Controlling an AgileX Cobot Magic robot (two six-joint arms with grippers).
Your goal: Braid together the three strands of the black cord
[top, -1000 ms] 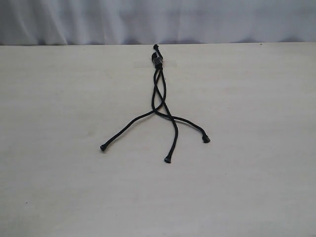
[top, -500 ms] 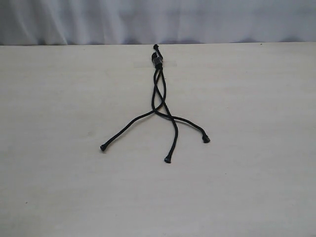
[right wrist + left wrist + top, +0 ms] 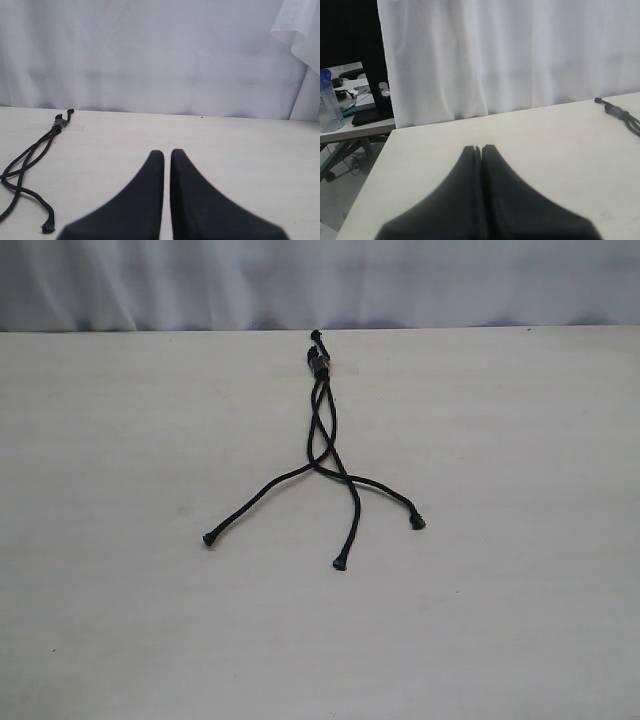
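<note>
Low wrist views, shared black cord [image 3: 318, 468]

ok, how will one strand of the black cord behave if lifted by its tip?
Probably floppy: the three strands lie in loose curves and cross on the table, so a lifted one should drape. Likely light, being thin. Pulling one may drag the others, since all join at the knotted head.
</note>
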